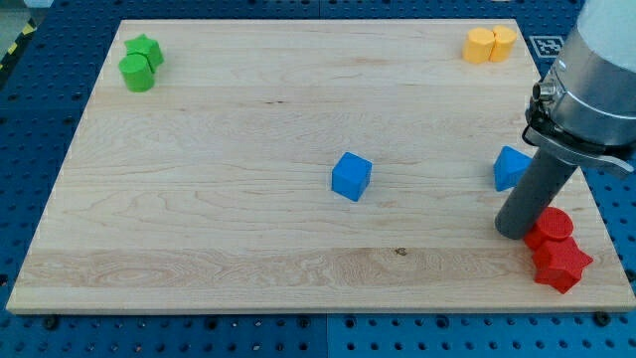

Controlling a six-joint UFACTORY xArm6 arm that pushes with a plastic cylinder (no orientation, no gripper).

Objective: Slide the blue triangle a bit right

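Camera view takes in a pale wooden board [248, 149] lying on a blue perforated table [40, 99]. The arm carries no jaws at all, only a straight dark rod, and my tip [514, 234] rests on the board near the view's right edge. The small blue triangular block [510, 167] sits just up and to the view's left of the rod, partly hidden behind it, so I cannot tell whether the two touch. Just to the right of the tip, toward the view's bottom right corner, a red cylinder [553, 227] and a red star-shaped block [562, 265] lie pressed together. A blue cube [351, 176] stands alone near the board's middle. At the view's top left, a green cylinder [136, 73] touches a green star-like block [147, 49]. At the top right, two yellow blocks [490, 45] sit side by side, their shapes hard to make out.
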